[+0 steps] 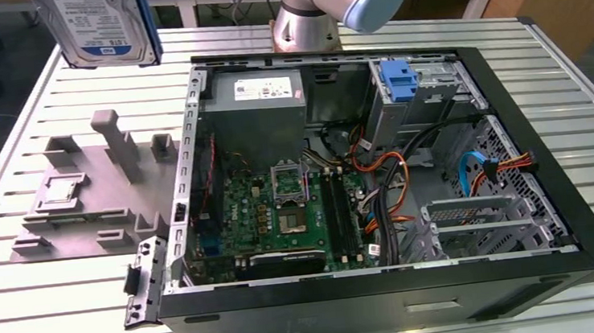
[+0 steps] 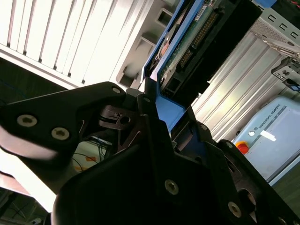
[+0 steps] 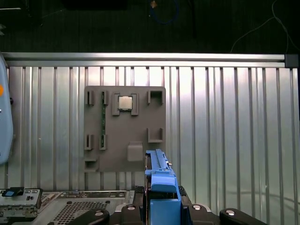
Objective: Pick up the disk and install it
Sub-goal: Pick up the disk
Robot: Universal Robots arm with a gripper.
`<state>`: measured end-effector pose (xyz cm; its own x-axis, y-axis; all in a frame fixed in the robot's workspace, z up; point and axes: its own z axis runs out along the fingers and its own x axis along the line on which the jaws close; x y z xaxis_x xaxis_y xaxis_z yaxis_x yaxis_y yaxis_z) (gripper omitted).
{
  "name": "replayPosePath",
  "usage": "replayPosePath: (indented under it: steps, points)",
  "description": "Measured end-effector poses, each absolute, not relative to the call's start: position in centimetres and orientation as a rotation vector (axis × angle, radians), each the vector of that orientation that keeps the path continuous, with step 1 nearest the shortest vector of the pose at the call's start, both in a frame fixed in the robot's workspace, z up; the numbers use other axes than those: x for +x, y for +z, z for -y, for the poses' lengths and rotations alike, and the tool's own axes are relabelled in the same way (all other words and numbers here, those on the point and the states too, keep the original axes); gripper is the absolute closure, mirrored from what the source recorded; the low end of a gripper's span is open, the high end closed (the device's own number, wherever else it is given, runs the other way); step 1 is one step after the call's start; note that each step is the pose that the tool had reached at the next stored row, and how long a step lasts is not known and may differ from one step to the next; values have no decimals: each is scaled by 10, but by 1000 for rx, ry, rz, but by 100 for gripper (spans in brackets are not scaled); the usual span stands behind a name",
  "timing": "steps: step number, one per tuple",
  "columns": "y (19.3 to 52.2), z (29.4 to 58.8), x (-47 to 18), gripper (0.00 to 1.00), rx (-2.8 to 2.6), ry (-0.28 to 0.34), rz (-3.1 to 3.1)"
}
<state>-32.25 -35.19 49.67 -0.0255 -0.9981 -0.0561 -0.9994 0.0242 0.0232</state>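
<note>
Here, the end effector (image 2: 151,105) clamps the blue-railed disk (image 1: 102,26) aloft above the bench (image 1: 30,319) beside the open computer case (image 1: 395,295); probably rigid, heavy, shock-sensitive, best gripped by its rails.

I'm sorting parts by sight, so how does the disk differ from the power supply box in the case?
The disk is held up in the air, outside the case; the power supply sits inside it. The disk has a blue side rail; the power supply is plain grey. Both carry printed labels.
</note>
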Motion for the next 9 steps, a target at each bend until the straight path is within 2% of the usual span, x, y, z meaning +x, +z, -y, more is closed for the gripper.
replayPosePath:
  steps: [9]
  points:
    - [497,352,-316,64,-2176,87,-2231]
